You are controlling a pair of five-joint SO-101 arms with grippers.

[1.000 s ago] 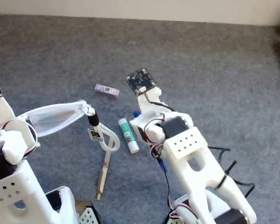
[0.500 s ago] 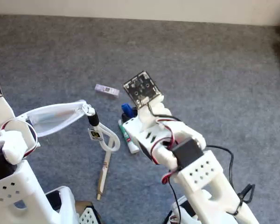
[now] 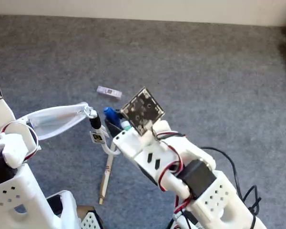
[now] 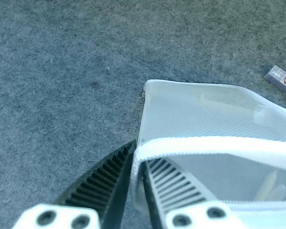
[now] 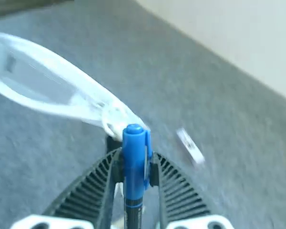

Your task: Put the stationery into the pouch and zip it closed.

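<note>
Pouch (image 3: 55, 119) sits far left on the table, mouth open. Left tool (image 4: 138, 157) is pinched narrow on its rim, holding it up. Pencil (image 3: 105, 177) lies on the table below the pouch's zip end. Right tool (image 3: 115, 121) is clamped on a blue marker (image 3: 111, 113), hanging just beside the zip end, not yet over the mouth. Glue stick (image 3: 126, 126) peeks out by the right arm. Eraser (image 3: 108, 92) lies apart, farther back.

Step looks like loading another item, the marker. The next move calls for bringing it over the open mouth, lining it up along the pouch, then letting go. Pencil, glue stick, eraser and zipping are all left to do.

Left wrist view shows the grip on the rim and the mesh wall, which the high view hides. Right wrist view shows the marker (image 5: 134, 152) seated between the fingers, aimed at the zip end. High view gives the overall layout.
</note>
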